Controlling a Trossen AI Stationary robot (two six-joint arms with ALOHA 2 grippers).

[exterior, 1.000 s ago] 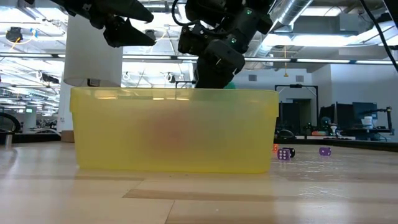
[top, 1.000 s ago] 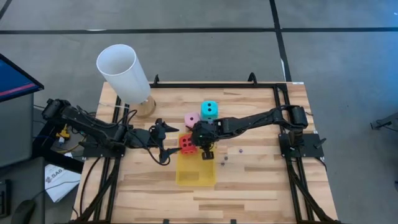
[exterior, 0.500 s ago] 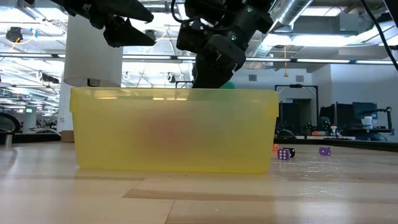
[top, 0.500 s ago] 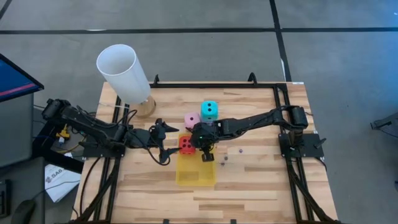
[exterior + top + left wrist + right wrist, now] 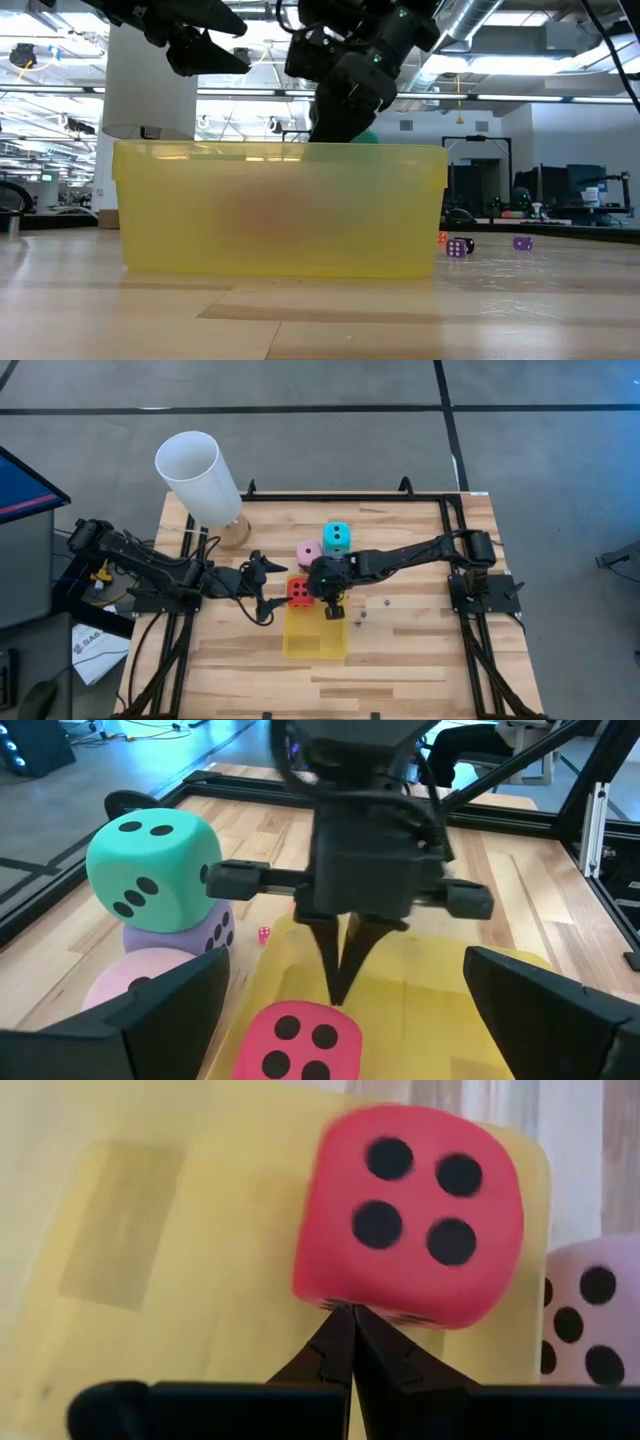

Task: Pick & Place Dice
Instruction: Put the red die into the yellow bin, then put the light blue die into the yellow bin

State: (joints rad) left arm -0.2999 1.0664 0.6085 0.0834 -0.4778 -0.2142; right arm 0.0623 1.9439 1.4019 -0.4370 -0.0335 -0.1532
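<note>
A red die (image 5: 299, 592) with four pips up lies in the far left corner of the flat yellow tray (image 5: 318, 640). My right gripper (image 5: 340, 988) is shut and slants down from the table's right, its tips at the die's right side. My left gripper (image 5: 263, 590) stands open just left of the tray, level with the red die (image 5: 300, 1040), touching nothing. Beyond the tray the cyan die (image 5: 155, 860) sits on top of the purple die (image 5: 200, 935), with the pink die (image 5: 145, 982) beside them. My right gripper has its shut fingertips (image 5: 350, 1335) against the red die's upper edge on the side toward the table's right (image 5: 385, 1312). They come from above, slanting from the right. The die rests in the tray. Whether the tips press on it I cannot tell.
A tall white cylinder (image 5: 198, 475) on a wooden foot stands at the far left corner. Tiny dice (image 5: 362, 614) lie on the boards right of the tray, and one more (image 5: 264, 933) lies near the big dice. The tray's yellow wall (image 5: 280, 210) fills the low view.
</note>
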